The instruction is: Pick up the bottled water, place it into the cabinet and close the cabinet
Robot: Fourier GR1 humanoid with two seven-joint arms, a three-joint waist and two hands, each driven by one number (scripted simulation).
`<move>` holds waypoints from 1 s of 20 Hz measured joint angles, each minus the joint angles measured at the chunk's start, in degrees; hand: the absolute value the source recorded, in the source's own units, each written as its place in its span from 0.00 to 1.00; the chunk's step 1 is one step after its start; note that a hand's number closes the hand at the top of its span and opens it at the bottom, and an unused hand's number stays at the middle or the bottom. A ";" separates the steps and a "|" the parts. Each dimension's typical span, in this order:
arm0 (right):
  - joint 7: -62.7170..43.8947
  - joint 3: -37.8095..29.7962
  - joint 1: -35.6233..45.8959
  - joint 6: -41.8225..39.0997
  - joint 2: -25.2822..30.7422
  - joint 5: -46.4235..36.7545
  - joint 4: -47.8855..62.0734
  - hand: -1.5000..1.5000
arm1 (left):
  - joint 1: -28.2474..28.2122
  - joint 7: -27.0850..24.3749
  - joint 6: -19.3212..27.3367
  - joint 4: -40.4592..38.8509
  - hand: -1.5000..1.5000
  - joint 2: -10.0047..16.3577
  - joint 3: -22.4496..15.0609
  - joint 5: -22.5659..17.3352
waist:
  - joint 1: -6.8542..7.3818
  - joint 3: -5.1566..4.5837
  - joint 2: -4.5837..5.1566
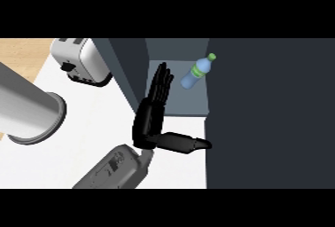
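With the bottled water (198,72) lying in the cabinet (186,99) near its back right corner, the left hand (149,117), fingers straight and thumb spread, is best drawn back out of the cabinet toward the front left, away from the open door (130,71), which should be swung shut clear of the bottle.

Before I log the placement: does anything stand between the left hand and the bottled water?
Nothing visible does. The bottled water sits inside the cabinet, apart from the open left hand, with only its bare floor between.
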State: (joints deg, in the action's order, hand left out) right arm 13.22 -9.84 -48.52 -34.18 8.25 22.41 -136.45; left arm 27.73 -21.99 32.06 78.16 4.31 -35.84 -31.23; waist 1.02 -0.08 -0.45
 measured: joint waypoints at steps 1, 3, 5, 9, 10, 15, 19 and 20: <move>-0.81 0.88 0.24 0.03 0.42 -0.05 -0.06 1.00 | -1.75 0.46 0.00 2.34 0.00 1.16 -0.37 0.08 | 0.08 0.00 0.03; -1.43 2.37 -0.31 -2.10 2.19 -0.28 -0.05 1.00 | -5.35 0.17 -0.42 5.86 0.00 2.97 -0.82 0.01 | 0.04 -0.02 0.01; -1.70 3.36 -0.94 -4.33 4.14 -0.41 -0.08 1.00 | -8.55 0.36 -0.07 9.45 0.00 4.74 -1.58 0.44 | -0.03 -0.02 -0.02; -2.63 7.07 -0.87 -7.10 6.25 -1.01 -0.27 1.00 | -14.83 -0.27 0.00 15.68 0.00 7.80 -2.66 0.96 | -0.16 -0.04 0.01; -3.10 8.56 -0.85 -7.37 6.30 -1.22 -0.34 1.00 | -16.27 -0.46 -0.02 17.08 0.00 8.63 -2.68 1.05 | -0.20 -0.04 0.02; -6.01 15.67 -1.07 -7.86 6.59 -2.41 -0.71 1.00 | -22.53 -1.68 -0.55 23.05 0.00 11.98 -2.58 1.24 | -0.49 -0.07 0.06; -8.12 21.35 0.07 -7.56 6.30 -3.75 -1.04 1.00 | -25.95 -1.93 -1.16 26.81 0.00 14.77 -1.50 0.94 | -0.55 -0.11 0.04; -8.69 22.70 0.37 -7.25 6.20 -4.11 -1.20 1.00 | -26.76 -2.23 -1.57 27.36 0.00 15.40 -1.23 0.84 | -0.61 -0.14 0.03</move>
State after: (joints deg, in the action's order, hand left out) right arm 4.53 12.86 -48.15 -41.42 14.45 18.29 -137.65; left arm 0.97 -24.22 30.50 105.52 19.71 -37.07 -30.39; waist 0.41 -0.22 -0.43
